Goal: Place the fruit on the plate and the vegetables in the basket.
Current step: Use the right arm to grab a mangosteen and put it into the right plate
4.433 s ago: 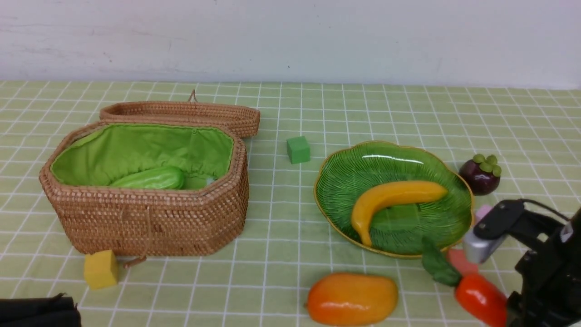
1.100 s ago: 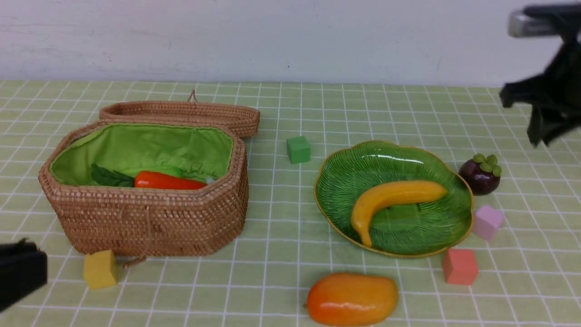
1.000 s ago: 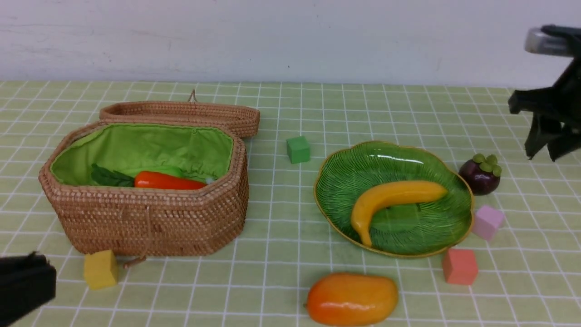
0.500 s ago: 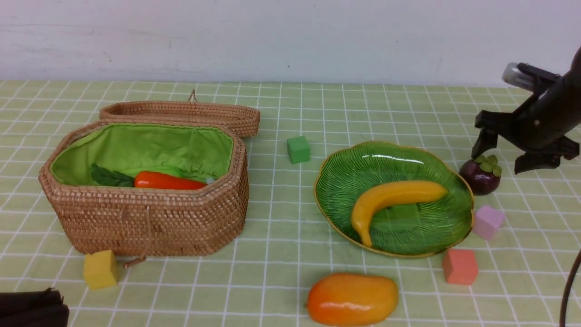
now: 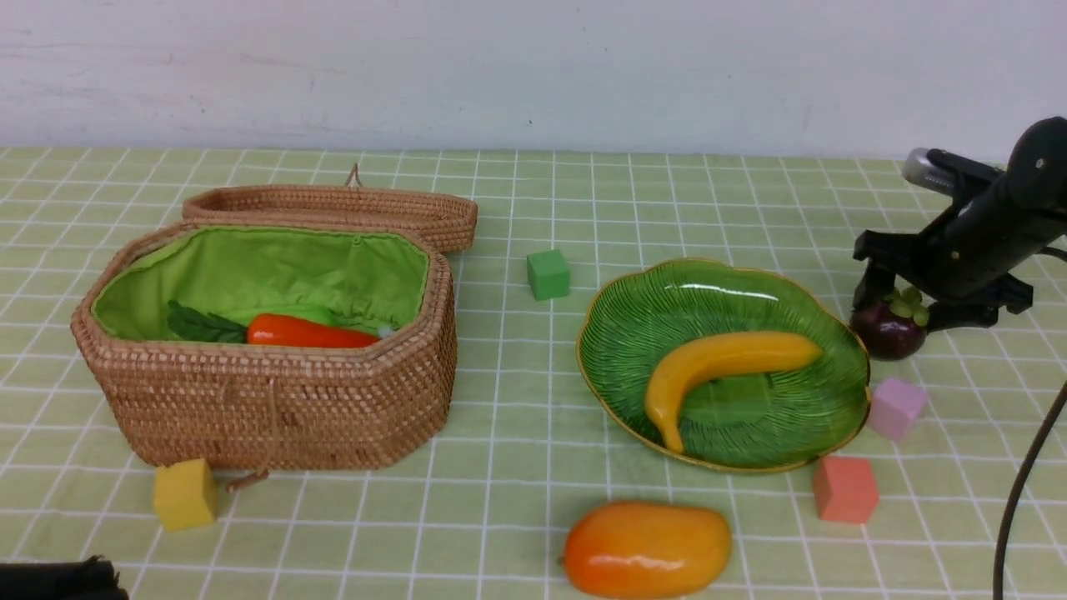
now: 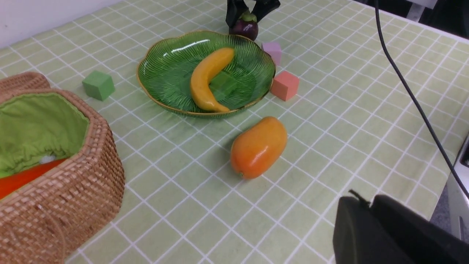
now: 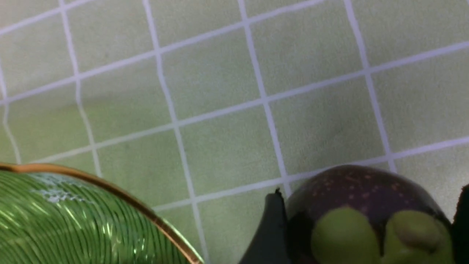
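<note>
The dark-purple mangosteen stands on the cloth just right of the green leaf plate. My right gripper is open and down over it, one finger on each side. In the right wrist view the mangosteen fills the gap between the fingers. The banana lies on the plate. The mango rests near the front edge. The carrot lies inside the wicker basket. My left gripper is shut and empty, high at the front left corner.
The basket's lid lies open behind it. Foam cubes sit around: green, yellow, lilac and salmon. A black cable hangs at the right edge.
My right gripper came down from high at the right, opened, and now straddles the mangosteen. The left arm stayed at the lower left corner. The carrot went from front right into the basket.
</note>
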